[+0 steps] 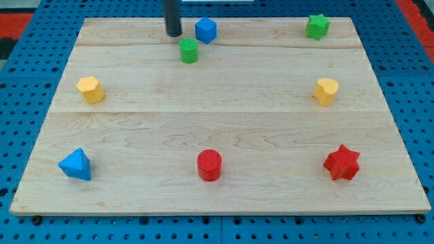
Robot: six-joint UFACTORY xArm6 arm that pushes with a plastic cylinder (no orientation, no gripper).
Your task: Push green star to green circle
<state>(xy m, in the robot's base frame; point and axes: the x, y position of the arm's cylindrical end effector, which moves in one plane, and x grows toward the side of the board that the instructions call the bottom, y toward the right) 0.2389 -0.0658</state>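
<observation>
Currently my tip (173, 33) rests bare on the pale wooden board (224, 129), holding nothing; the green circle block (189, 51) sits just below-right of it; a blue cube (205, 30) lies just right; the green star block (317, 26) lies well apart, far right.

Your board (224, 129) was pale wood with visible grain, matt, jointed planks. Base under it (27, 81) was blue perforated sheet. Green star (317, 26) and green circle (189, 51) looked smooth matt plastic. Rod's tip (173, 34) was dark, matt.
</observation>
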